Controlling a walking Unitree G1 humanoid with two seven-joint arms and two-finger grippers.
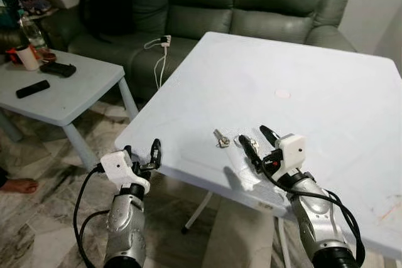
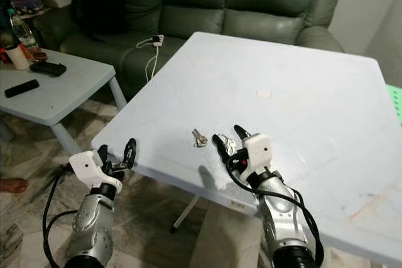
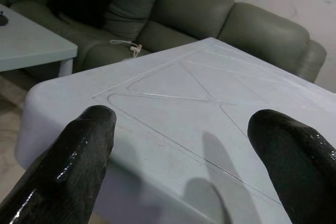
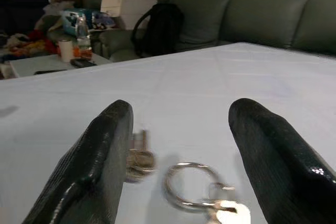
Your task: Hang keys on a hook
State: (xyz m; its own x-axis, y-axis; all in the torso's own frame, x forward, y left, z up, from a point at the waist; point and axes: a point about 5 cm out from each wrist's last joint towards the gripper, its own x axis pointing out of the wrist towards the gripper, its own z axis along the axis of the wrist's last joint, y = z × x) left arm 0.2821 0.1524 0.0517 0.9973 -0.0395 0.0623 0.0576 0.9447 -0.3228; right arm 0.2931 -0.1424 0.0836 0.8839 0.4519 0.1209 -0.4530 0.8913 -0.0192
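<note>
We are lining up the grasp, by our judgement: the right gripper, fingers spread, is hovering just near of the keys, which are lying on the white table near its near edge. Next, the fingers must descend around the ring and close. The left gripper, also spread, is moving near the table's near-left corner. The right wrist view is showing the ring between the fingers; the head views are showing the sofa beyond. No hook is visible.

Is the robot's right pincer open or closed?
Open: the right pincer has its two black fingers spread wide above the keys lying on the table.
</note>
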